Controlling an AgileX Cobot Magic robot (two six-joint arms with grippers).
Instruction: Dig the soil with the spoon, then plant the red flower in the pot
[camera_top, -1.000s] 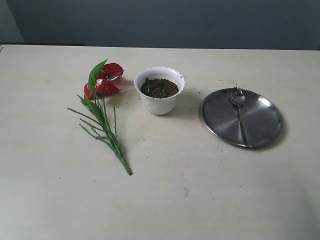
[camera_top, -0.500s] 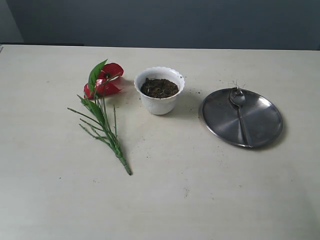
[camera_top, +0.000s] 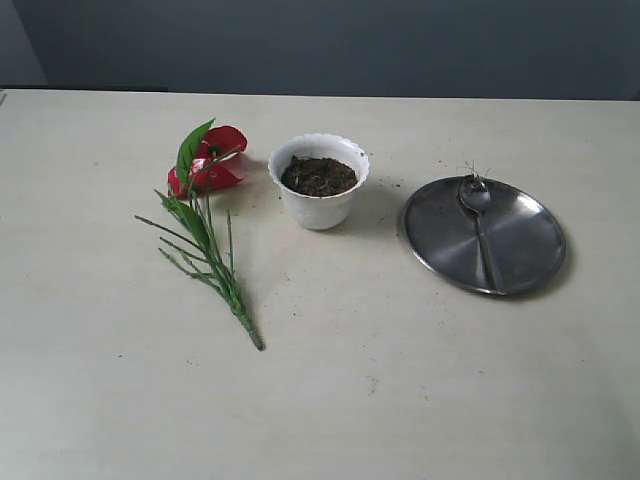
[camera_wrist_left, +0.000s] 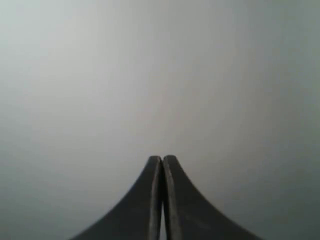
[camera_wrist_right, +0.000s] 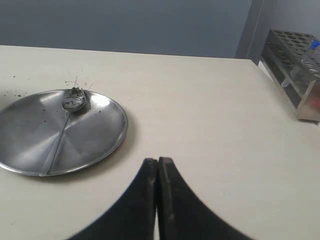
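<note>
Soil (camera_top: 318, 176) fills the white pot (camera_top: 318, 208) in the middle of the desk (camera_top: 400, 400). The red flower (camera_top: 207, 170) lies flat just beside the pot. The spoon (camera_top: 475, 196) rests on the steel plate (camera_top: 530, 240). The left claw (camera_wrist_left: 162, 159) and the right claw (camera_wrist_right: 158, 161) are clenched tight, holding nothing.

Steel plate (camera_top: 525, 240) on pale table (camera_top: 400, 400); tube rack (camera_wrist_right: 292, 65) (grey, holed top) well apart.
</note>
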